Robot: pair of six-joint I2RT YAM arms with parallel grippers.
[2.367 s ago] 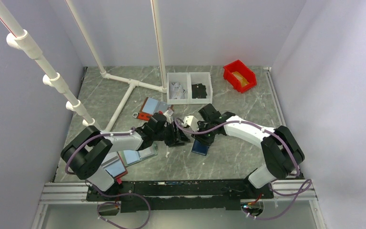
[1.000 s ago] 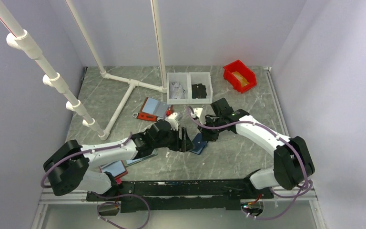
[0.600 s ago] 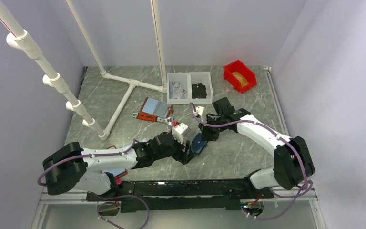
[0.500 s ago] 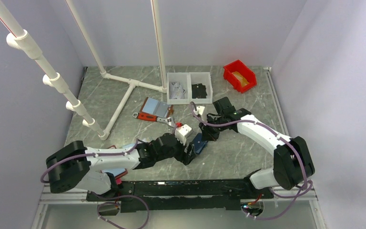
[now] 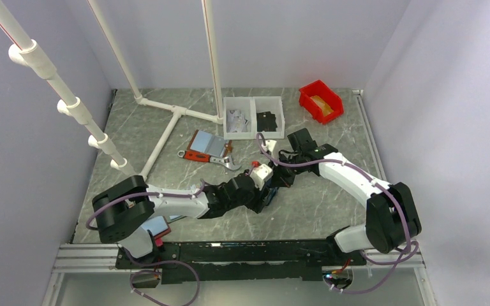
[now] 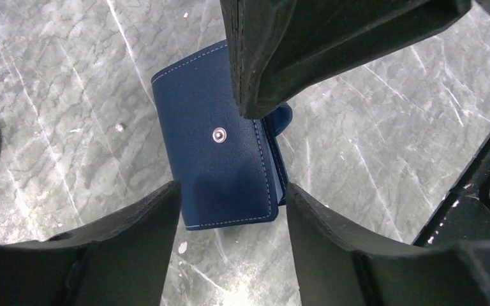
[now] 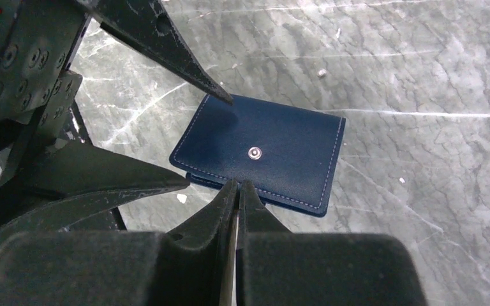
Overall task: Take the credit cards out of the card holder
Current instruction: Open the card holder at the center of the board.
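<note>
Card holder (image 6: pixel 217 159) is held tilted above the marble table (image 5: pixel 319 204) by the right gripper, folded shut, snap side up, centre of both wrist views. In the top view it sits just right of centre, mostly under the two wrists. Task looks barely begun: holder not opened, no credit cards out anywhere that I can see. Left to do: open the flap, pull both cards, set them down.

Left gripper (image 6: pixel 231 189) has its jaws apart and straddles the holder's lower end, one finger on each side. Whether the pads touch the leather, cannot tell. Right gripper (image 7: pixel 238 185) has its fingers pressed together, the tip at the holder's near long edge, bottom centre of its own view. In the left wrist view that tip comes in from the top, just beside the strap tab. Which it pinches, the tab or an edge, cannot tell.

Hidden: credit cards, inside the closed holder if there at all. Inner pockets unseen. Strap tab partly covered by the right fingers. An open red-edged holder (image 5: pixel 205 145) lies up and left of centre, well apart.
</note>
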